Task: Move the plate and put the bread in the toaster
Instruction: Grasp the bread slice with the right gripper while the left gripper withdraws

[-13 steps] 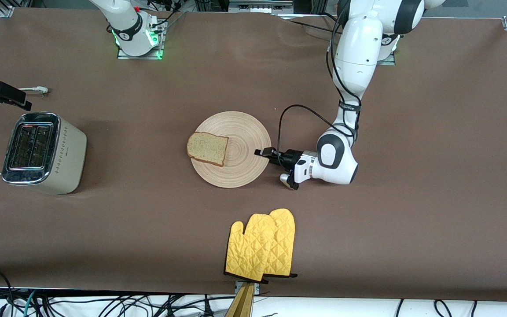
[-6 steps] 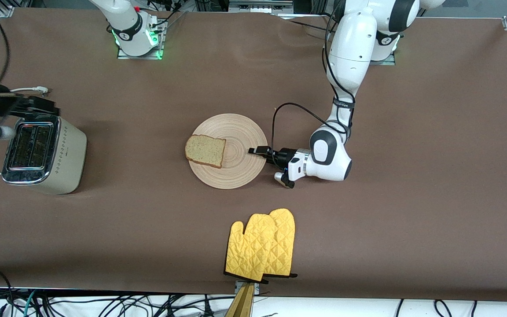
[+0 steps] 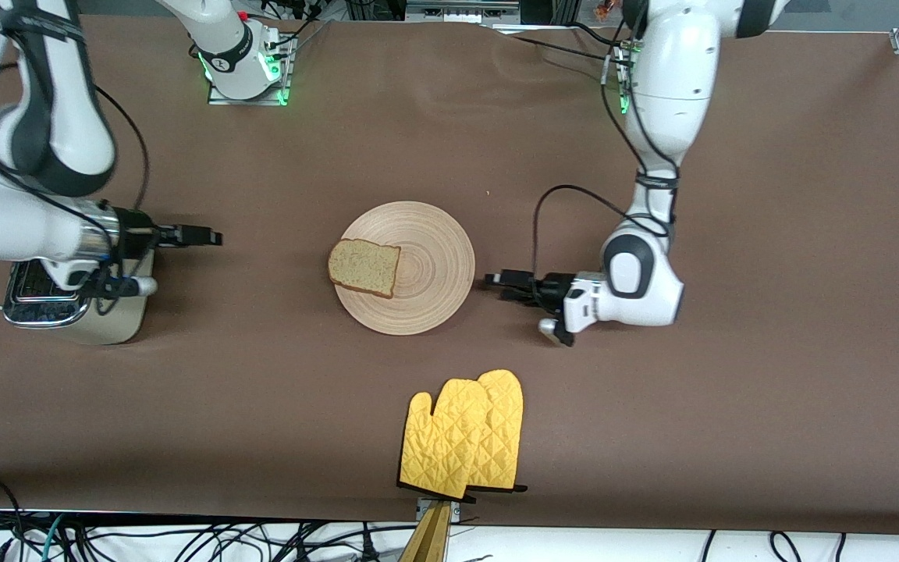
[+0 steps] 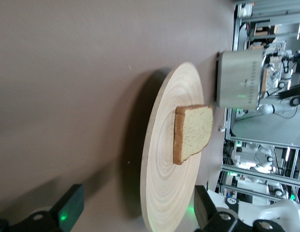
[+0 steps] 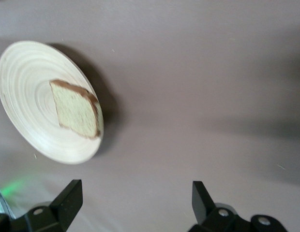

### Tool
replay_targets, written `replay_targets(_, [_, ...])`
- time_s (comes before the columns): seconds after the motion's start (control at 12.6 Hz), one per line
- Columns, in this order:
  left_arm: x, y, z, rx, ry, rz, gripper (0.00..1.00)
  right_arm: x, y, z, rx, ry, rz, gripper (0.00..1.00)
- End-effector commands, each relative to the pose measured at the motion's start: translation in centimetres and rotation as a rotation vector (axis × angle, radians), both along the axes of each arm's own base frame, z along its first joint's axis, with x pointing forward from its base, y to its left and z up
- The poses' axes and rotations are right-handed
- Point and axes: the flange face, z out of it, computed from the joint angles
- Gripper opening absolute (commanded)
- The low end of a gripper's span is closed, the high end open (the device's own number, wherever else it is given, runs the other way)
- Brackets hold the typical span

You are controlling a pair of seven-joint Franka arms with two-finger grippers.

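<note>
**Plate and bread at table centre, both grippers spread and empty**

While the large round pale wooden plate [image 3: 406,268] with concentric ring grooves lies flat near the centre of the brown table [image 3: 769,375], the square slice of light speckled bread [image 3: 364,268] with a brown crust rests on it. The slice sits on the part of the plate toward the right arm's end of the table, and one corner overhangs the rim.

The left gripper [image 3: 500,282] is low over the table, just beside the plate's rim on the side toward the left arm's end, apart from the plate. Its fingers [image 4: 72,208] are spread wide and hold nothing; the left wrist view shows the plate and bread between them at a distance.

The right gripper [image 3: 204,236] is up in the air, over bare table beside the boxy cream-white toaster [image 3: 75,300] with a chrome top. Its fingers [image 5: 67,197] are spread wide and hold nothing. The toaster stands near the edge at the right arm's end of the table, partly covered by the right arm.

A pair of yellow quilted oven mitts [image 3: 465,435] lies near the table edge closest to the front camera, nearer to that camera than the plate.
</note>
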Motion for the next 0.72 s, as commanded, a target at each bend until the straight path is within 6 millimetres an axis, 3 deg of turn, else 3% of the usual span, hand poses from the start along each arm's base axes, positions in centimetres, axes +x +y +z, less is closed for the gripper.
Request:
replay_targets(0.0, [-0.5, 7.5, 5.2, 0.026, -0.03, -0.02, 1.0, -2.9, 3.3, -4.4, 0.046, -0.038, -0.085, 1.0])
replay_targets(0.24, [-0.6, 19.5, 10.4, 0.181, 0.019, -0.117, 1.0, -5.8, 9.0, -9.3, 0.08, -0.091, -0.156, 1.0])
replay_targets(0.4, [-1.3, 24.1, 14.4, 0.26, 0.011, -0.158, 1.0, -6.4, 11.7, -11.5, 0.058, -0.086, -0.194, 1.0])
replay_targets(0.64, [-2.7, 27.9, 22.1, 0.471, -0.021, -0.195, 1.0, -7.2, 15.4, -14.5, 0.05, -0.125, -0.232, 1.0])
